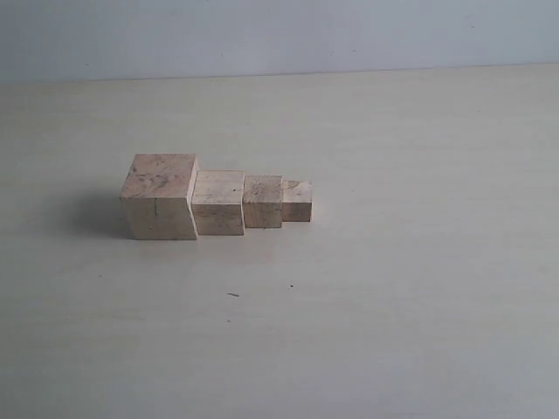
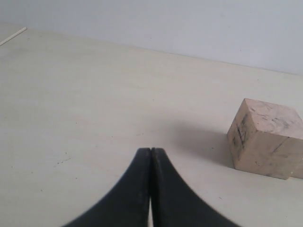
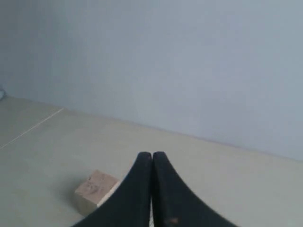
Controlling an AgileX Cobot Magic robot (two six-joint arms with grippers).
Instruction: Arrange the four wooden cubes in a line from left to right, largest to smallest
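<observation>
exterior view: the four wooden cubes (image 1: pixel 218 202) sit in a touching row on the pale table (image 1: pixel 393 332), largest left, smallest right, before a grey-blue wall (image 1: pixel 279 35). left wrist view: the left gripper (image 2: pixel 150 150) is clenched and empty, with the largest cube (image 2: pixel 267 137) near it. right wrist view: the right gripper (image 3: pixel 152 154) is clenched and empty, with one cube (image 3: pixel 94 189) near it.

Cubes (image 1: pixel 218 202) in row, apparently touching, largest leftmost

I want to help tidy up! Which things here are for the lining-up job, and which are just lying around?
For the job: the largest pale wooden cube, the second-largest pale wooden cube, the third pale wooden cube, the smallest pale wooden cube.

Just lying about: tiny dark specks on the pale flat table; the plain grey-blue wall.
</observation>
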